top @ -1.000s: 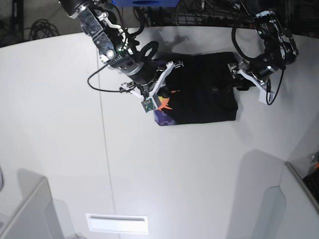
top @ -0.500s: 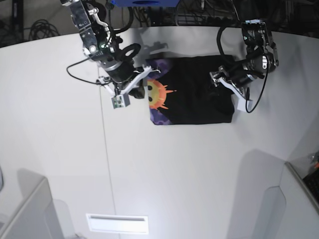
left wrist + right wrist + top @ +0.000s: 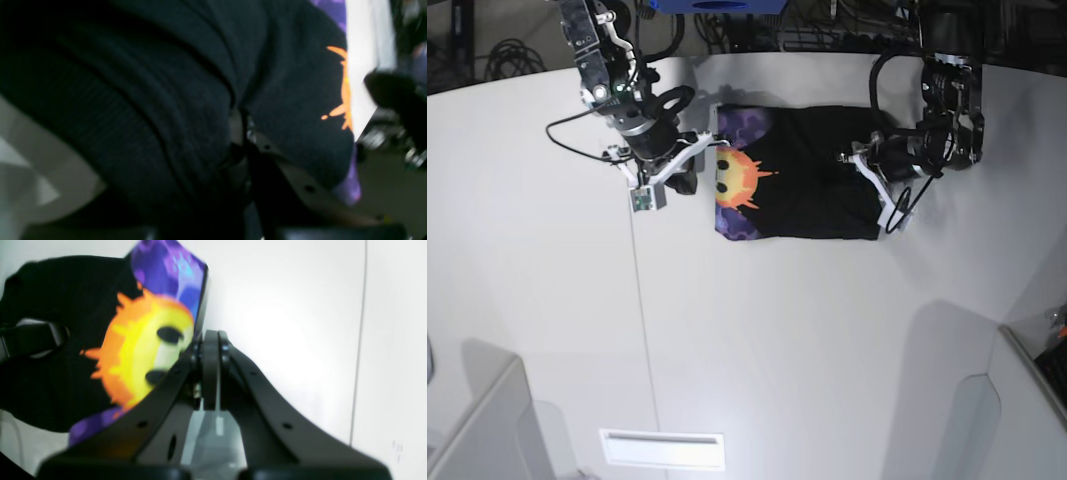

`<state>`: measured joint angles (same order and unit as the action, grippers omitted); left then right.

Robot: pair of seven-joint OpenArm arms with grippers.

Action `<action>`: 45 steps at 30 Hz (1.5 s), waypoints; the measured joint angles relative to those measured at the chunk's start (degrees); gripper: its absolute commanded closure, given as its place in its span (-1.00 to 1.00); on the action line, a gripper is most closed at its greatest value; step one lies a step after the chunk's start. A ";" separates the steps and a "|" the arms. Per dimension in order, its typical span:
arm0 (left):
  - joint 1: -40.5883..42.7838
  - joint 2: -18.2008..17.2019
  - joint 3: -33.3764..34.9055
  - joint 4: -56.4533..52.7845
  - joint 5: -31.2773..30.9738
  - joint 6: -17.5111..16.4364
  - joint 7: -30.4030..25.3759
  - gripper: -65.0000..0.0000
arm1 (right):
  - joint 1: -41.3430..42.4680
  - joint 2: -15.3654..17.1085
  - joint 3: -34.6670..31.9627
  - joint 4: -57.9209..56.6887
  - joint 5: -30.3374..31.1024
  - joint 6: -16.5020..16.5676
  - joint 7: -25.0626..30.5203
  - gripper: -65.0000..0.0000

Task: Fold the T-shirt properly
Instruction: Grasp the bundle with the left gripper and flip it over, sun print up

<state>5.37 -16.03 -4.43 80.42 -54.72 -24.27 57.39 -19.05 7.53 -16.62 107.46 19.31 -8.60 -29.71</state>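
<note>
The black T-shirt (image 3: 817, 180) lies folded into a rectangle at the back of the white table (image 3: 777, 330). Its orange-yellow sun print (image 3: 735, 172) with purple patches faces up at the left end. My right gripper (image 3: 708, 151) is at the shirt's left edge. In the right wrist view its fingers (image 3: 210, 336) are pressed together at the edge of the cloth, next to the sun print (image 3: 143, 350). My left gripper (image 3: 859, 160) is at the shirt's right end. In the left wrist view it (image 3: 240, 123) is shut in black cloth (image 3: 166, 100) that fills the frame.
A thin seam (image 3: 639, 330) runs down the table left of the shirt. A white slot (image 3: 662, 450) sits near the front edge. Grey panels stand at the front left (image 3: 487, 430) and front right (image 3: 1017, 400). Cables and a blue box (image 3: 717, 5) lie behind the table.
Both grippers and the shirt have shifted left across the table. The right arm has drawn back off the shirt, so the whole sun print now shows.
</note>
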 measured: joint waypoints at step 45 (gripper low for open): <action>-23.43 -8.26 51.12 11.50 51.71 -15.43 -4.48 1.00 | -14.97 -9.25 20.65 4.96 0.15 0.02 0.17 1.00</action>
<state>-18.06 -24.29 46.70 91.92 -3.01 -39.70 52.90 -34.02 -1.72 4.03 112.42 19.46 -8.58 -29.54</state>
